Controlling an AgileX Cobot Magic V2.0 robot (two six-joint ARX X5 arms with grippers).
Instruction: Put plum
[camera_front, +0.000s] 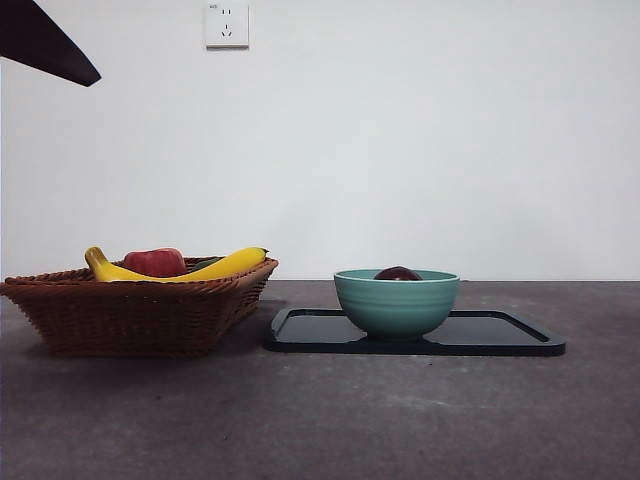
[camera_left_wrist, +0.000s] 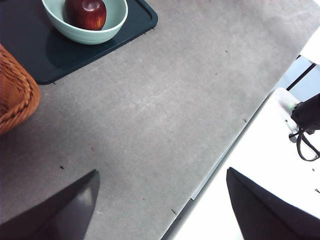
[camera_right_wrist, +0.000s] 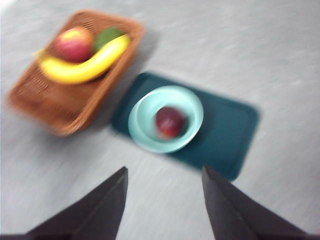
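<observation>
The dark maroon, glossy round plum lies inside the pale green ceramic bowl, only its top showing above the rim in the front view. The bowl stands on the flat black rectangular tray, toward the tray's end nearer the brown woven wicker basket. The basket sits just beside the tray on the grey table and holds a yellow banana, a red apple-like fruit and something green behind them.

Neither gripper touches the plum. The right gripper hangs well above the table, its two black jaws spread apart and empty, with the bowl and plum below and ahead of it; that view is blurred. The left gripper is also held wide apart and empty, over the table's edge, well away from the bowl. One black arm tip shows at the front view's top corner.
</observation>
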